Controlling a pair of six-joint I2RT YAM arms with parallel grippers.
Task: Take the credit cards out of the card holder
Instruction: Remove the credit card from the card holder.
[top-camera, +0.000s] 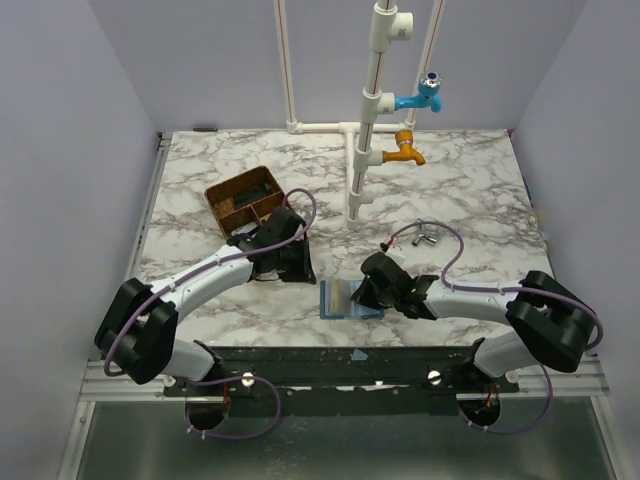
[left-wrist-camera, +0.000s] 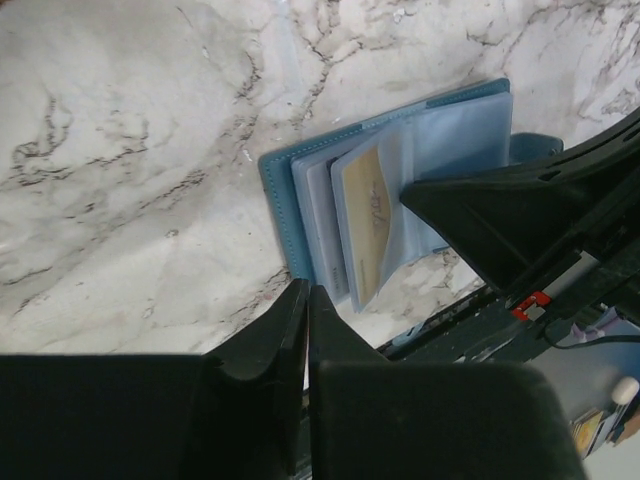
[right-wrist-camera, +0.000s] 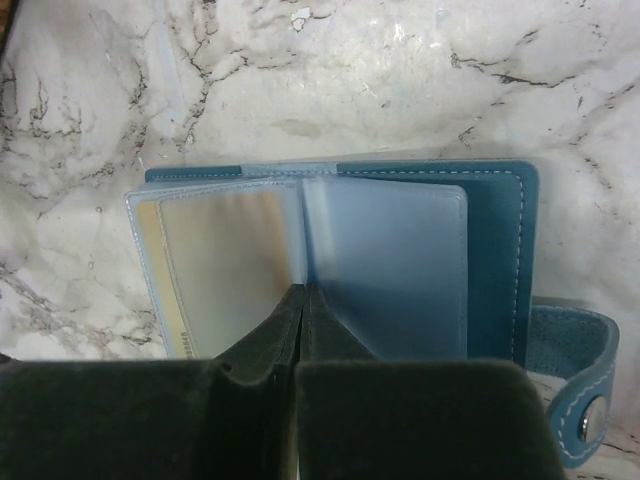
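Observation:
The blue card holder lies open on the marble table near the front edge. Its clear plastic sleeves are fanned out. One sleeve stands tilted up with a tan credit card inside it, which also shows in the left wrist view. A second card edge shows in the sleeve under it. My right gripper is shut, its tips at the fold between the raised sleeve and the flat one. My left gripper is shut and empty, just off the holder's edge.
The holder's strap with a metal snap sticks out to the right. A brown divided tray stands behind the left arm. A white pipe stand with blue and orange taps and a small metal piece lie further back.

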